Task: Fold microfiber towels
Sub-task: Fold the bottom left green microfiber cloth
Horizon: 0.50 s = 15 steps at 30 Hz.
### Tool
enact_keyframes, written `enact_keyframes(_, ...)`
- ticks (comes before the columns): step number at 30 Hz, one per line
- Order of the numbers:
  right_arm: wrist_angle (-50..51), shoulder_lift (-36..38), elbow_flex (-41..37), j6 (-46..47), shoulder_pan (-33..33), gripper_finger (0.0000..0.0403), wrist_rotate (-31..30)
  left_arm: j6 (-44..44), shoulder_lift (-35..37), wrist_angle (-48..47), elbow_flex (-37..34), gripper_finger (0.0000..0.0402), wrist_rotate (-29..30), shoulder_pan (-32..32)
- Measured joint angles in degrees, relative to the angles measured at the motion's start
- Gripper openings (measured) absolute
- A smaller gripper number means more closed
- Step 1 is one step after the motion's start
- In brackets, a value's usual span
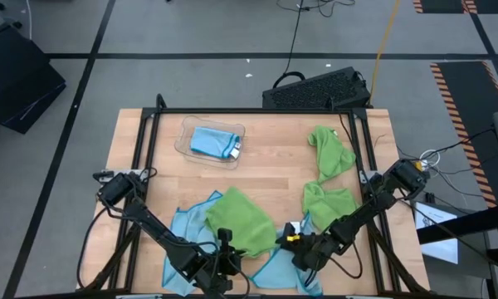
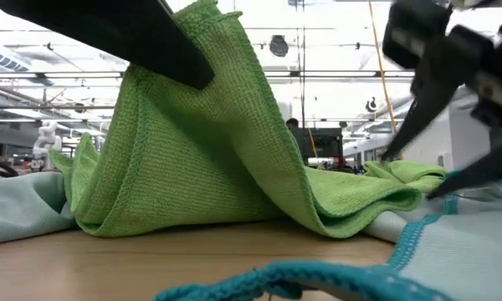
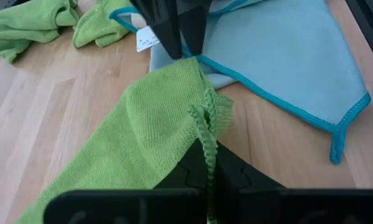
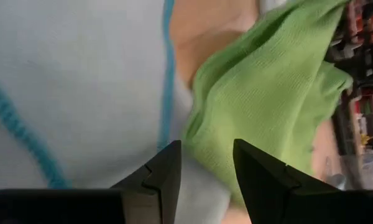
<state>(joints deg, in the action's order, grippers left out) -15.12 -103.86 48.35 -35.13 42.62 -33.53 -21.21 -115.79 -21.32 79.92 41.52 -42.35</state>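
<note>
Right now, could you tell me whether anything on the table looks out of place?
Nothing looks damaged or spilled. Among the untidy things are two lime green towels lying crumpled on the table's right side, unfolded, while a folded blue towel sits neatly in the clear tray.

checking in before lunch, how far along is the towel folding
Done: one folded blue towel lies in the clear tray. In hand: the left gripper pinches the green towel; the right gripper hovers with jaws open. Left: the blue towels underneath and two crumpled green towels.

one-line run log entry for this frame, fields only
left gripper: shut on green towel edge, lifted | right gripper: open, empty, over light blue towel | clear tray: holds folded blue towel
</note>
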Motion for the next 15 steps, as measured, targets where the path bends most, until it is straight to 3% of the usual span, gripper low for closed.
enact_keyframes(3,0.70,1.73,3.22,1.10,0.94,0.0137,-0.70,0.00,0.00,-0.04,0.00,0.0006,0.00,0.07)
enact_keyframes(8,12.47,2.43,6.28,11.30,-0.63,0.0137,2.68,0.00,0.00,-0.02,-0.02,0.0006,-0.02,0.11)
enact_keyframes(11,11.10,1.45,6.28,14.60,-2.47,0.0137,6.99,-0.15,0.00,0.00,-0.02,0.0005,-0.02,0.11)
enact_keyframes(15,9.73,-1.86,6.09,13.31,-3.42,0.0137,8.30,-0.17,-0.02,-0.04,-0.04,0.0007,-0.04,0.11)
